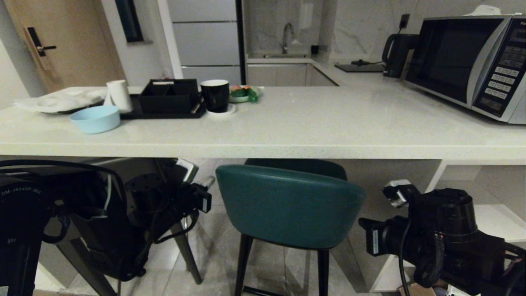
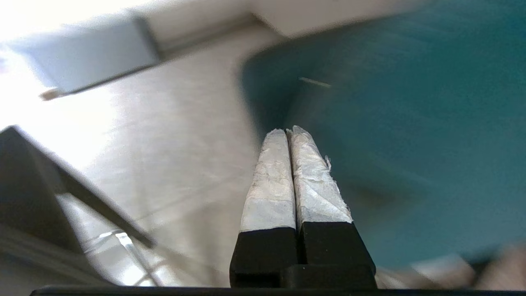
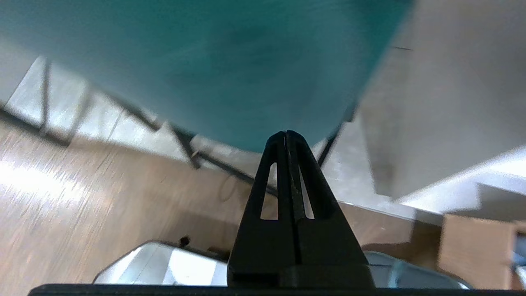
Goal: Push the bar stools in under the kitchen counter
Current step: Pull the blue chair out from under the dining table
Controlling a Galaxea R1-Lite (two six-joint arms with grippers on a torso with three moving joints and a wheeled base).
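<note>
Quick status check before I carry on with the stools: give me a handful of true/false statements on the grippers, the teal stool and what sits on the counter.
1. Both grippers are shut. True: left gripper and right gripper show closed fingers.
2. The teal stool stands between the two arms. True.
3. The microwave is on the floor. False: it sits on the kitchen counter.
4. The blue bowl holds the black mug. False: they stand apart.
</note>
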